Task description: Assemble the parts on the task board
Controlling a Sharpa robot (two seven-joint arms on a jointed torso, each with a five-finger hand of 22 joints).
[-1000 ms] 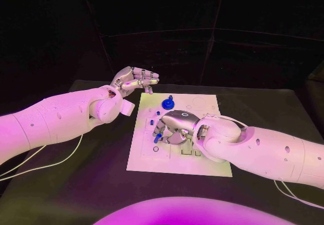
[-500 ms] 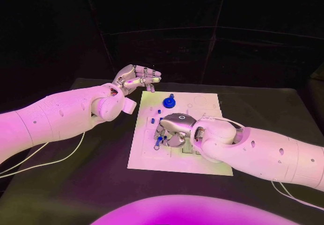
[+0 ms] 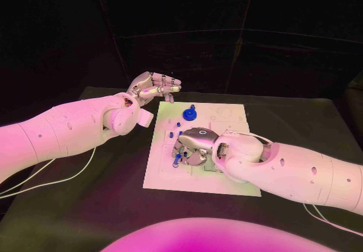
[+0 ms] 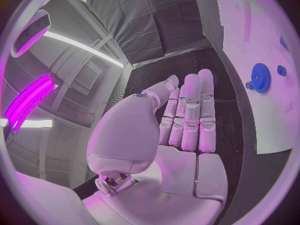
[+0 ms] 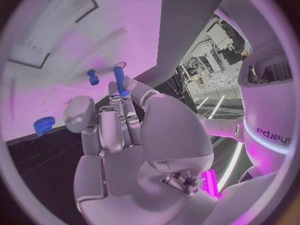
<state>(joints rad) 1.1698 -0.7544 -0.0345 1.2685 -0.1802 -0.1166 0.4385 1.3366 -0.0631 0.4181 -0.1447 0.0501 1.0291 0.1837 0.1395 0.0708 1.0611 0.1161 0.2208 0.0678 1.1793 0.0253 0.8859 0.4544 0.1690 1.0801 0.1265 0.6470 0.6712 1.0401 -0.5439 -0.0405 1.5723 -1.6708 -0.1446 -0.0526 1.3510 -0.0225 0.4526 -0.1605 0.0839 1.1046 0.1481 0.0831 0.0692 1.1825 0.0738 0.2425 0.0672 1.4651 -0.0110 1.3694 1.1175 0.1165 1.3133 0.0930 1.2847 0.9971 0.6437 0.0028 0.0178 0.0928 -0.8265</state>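
The right hand (image 3: pixel 195 144) pinches a blue peg (image 5: pixel 118 79) at its fingertips over the task board (image 3: pixel 227 185); tilted, the peg could jam or slip free.

- Head view looks down on the tabletop (image 3: pixel 91 210) from above.
- Each wrist view sits close behind its own hand.
- All views share the task board (image 3: pixel 227 113) (image 4: pixel 262 60) (image 5: pixel 56 50).

The task board (image 3: pixel 198 181) is lying in the middle of the table (image 3: pixel 302 118), with a gear-shaped part (image 3: pixel 188 115) sitting on its far end. The right hand (image 3: pixel 194 144) is hanging over the board's middle, beside a peg-shaped part (image 3: pixel 178 157) at its fingertips. The left hand (image 3: pixel 153 87) is hovering beyond the board's far left corner, off the board.
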